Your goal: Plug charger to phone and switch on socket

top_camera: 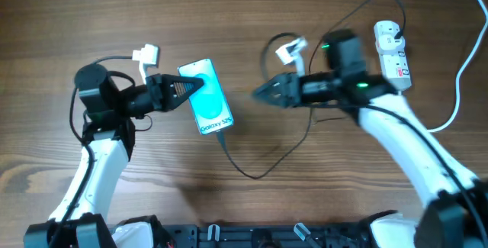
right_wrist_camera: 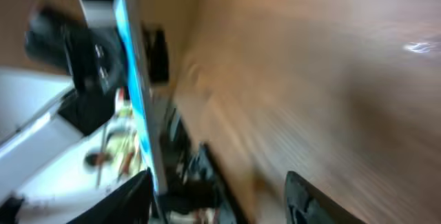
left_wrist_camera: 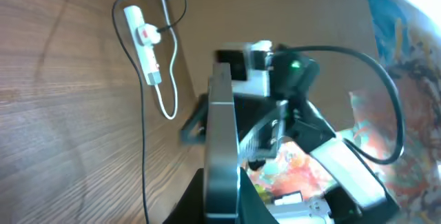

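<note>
While the wooden table [top_camera: 61, 19] carries everything, the left gripper [top_camera: 187, 88] is clamped on the phone [top_camera: 210, 104] near its far end. The right gripper [top_camera: 263, 93] hangs nearby, fingers apart and empty. The socket [top_camera: 393, 49] lies far right, and the charger [top_camera: 258, 176] cable reaches the phone's near end.

Counts only.
- One phone [top_camera: 206, 95], turquoise screen.
- One charger [top_camera: 252, 173], a single thin black cable.
- One socket [top_camera: 393, 53], a white strip. Its red marks are too small to count.
- One thick white cord [top_camera: 457, 88].
- Two arms: left arm [top_camera: 99, 164] and right arm [top_camera: 404, 137].
- Two sets of jaws, one per arm.
- Two small white blocks: first white block [top_camera: 146, 53] by the left arm, second white block [top_camera: 290, 49] by the right arm.
- One table [top_camera: 61, 19].

The wrist views add no further phone, socket or charger. They show the same single ones.
</note>
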